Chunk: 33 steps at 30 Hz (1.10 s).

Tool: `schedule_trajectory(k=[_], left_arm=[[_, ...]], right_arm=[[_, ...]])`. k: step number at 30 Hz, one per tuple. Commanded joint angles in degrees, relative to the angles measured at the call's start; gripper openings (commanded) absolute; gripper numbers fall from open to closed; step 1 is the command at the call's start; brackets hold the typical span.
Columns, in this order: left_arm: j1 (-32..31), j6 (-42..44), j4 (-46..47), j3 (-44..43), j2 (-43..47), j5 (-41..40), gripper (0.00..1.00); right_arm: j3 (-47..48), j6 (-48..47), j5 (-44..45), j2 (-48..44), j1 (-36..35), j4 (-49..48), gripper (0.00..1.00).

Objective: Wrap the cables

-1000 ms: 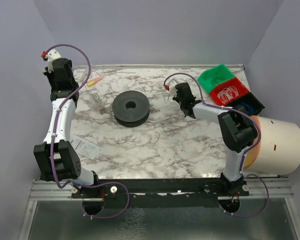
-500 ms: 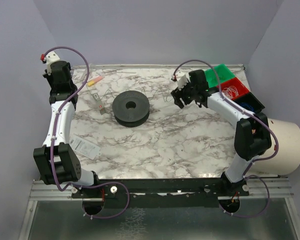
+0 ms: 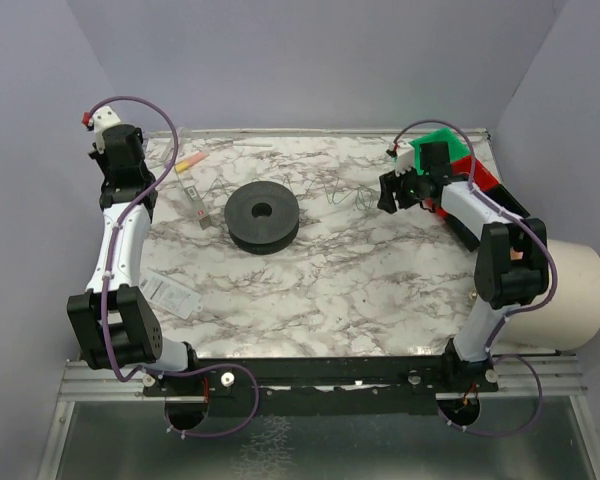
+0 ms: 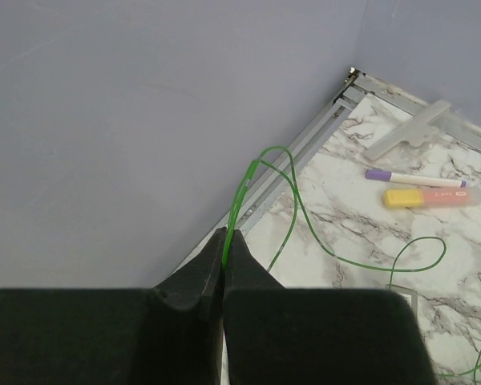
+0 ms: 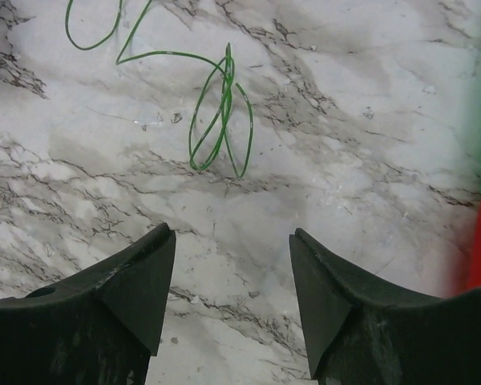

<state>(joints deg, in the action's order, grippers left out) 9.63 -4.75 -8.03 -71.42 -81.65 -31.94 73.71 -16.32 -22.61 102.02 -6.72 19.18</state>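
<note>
marble table: green cable before spread right gripper, inside clamped left gripper

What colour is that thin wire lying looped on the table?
Bright green; the wire shows best in the right wrist view.

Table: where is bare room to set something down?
The widest bare marble lies nearer the arms than the black spool, between the white packet and the right arm. Crowded: the far left corner with the highlighter, and right of the spool, where the green cable lies before the right end effector and green bin.
</note>
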Motion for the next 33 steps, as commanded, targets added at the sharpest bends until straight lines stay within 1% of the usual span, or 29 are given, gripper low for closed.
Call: schedule_trajectory(k=[1, 14, 21, 29, 30, 32, 33], left_arm=[[-0.01, -1.27, -0.40, 1.32, 1.40, 1.56, 0.00], [0.04, -1.32, -0.41, 1.73, 1.19, 1.45, 0.00], [0.01, -1.40, -0.67, 1.59, 0.74, 1.45, 0.00], [0.01, -1.42, -0.51, 1.55, 0.31, 1.22, 0.00], [0.00, -1.40, -0.59, 1.50, 0.22, 1.19, 0.00], [0.03, -1.48, -0.79, 1.27, -0.06, 1.19, 0.00], [0.04, -1.53, -0.79, 1.16, -0.23, 1.18, 0.00]], right_arm=[[0.22, 1.01, -1.61, 4.77, -0.40, -2.59, 0.63], [1.80, 2.02, -1.42, 8.98, -0.49, -5.74, 0.60], [3.43, 3.55, -0.06, 12.11, -0.51, -7.42, 0.56], [5.22, 4.40, -3.39, 13.54, -0.55, -9.47, 0.52], [5.57, 4.63, -3.56, 13.62, -0.57, -9.74, 0.51], [6.60, 5.14, -3.93, 14.59, -0.57, -9.81, 0.44], [7.27, 5.15, -4.10, 15.15, -0.73, -9.64, 0.42]])
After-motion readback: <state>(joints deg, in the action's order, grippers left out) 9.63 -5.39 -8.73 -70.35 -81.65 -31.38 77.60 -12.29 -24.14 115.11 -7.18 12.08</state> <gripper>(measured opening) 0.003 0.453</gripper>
